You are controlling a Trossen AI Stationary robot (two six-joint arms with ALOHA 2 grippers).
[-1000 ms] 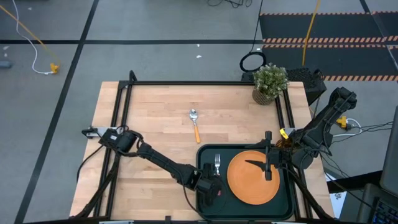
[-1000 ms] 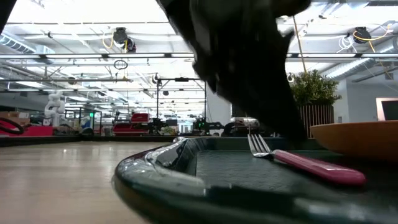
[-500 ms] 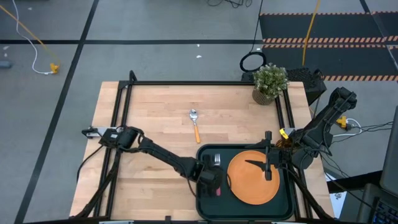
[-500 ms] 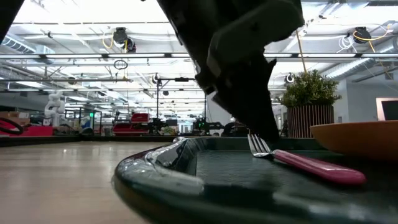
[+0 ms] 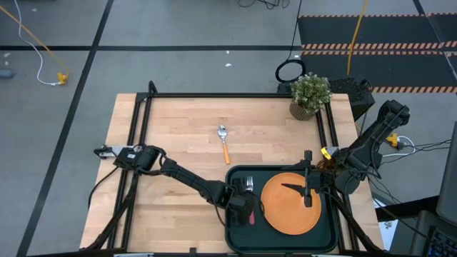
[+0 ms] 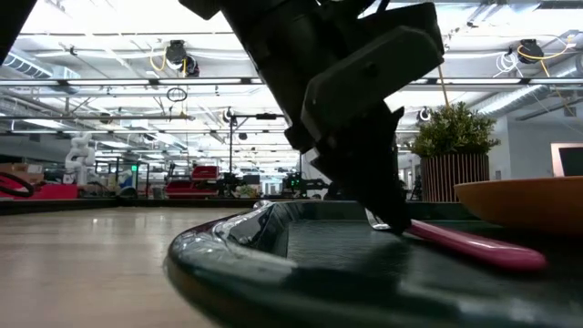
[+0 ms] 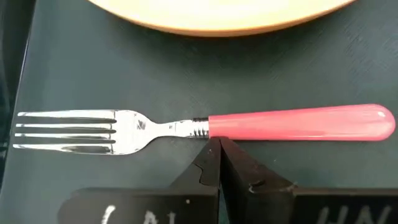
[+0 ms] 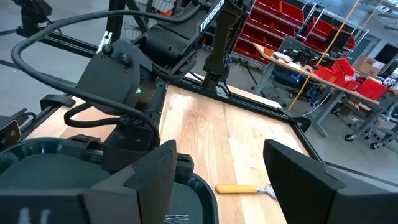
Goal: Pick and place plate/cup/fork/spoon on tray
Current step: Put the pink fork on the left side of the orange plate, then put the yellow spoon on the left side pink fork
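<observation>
The dark tray (image 5: 235, 232) lies at the table's near right. On it lie the orange plate (image 5: 289, 207) and, left of the plate, the pink-handled fork (image 7: 292, 123), flat on the tray floor. My left gripper (image 5: 241, 202) is shut, its tips (image 7: 219, 149) at the fork's side. My right gripper (image 5: 305, 187) hangs open and empty over the plate. The orange-handled spoon (image 5: 224, 143) lies on the bare wood beyond the tray. I cannot make out the cup. My left gripper's shut fingertips (image 7: 211, 152) touch the fork's side where the pink handle meets the metal neck (image 7: 208, 129). The fingers slant down from above (image 6: 373, 182) and point across the fork. The fork lies flat on the tray floor, tines and handle both down.
A potted green plant (image 5: 309, 95) stands at the table's far right corner. Black frame rails (image 5: 139, 128) run along the table's left, far and right edges. Open wood lies left of the tray and around the spoon.
My left gripper has gone a little toward the table's far edge and come down onto the tray floor beside the fork. The fork has shifted slightly on the tray.
</observation>
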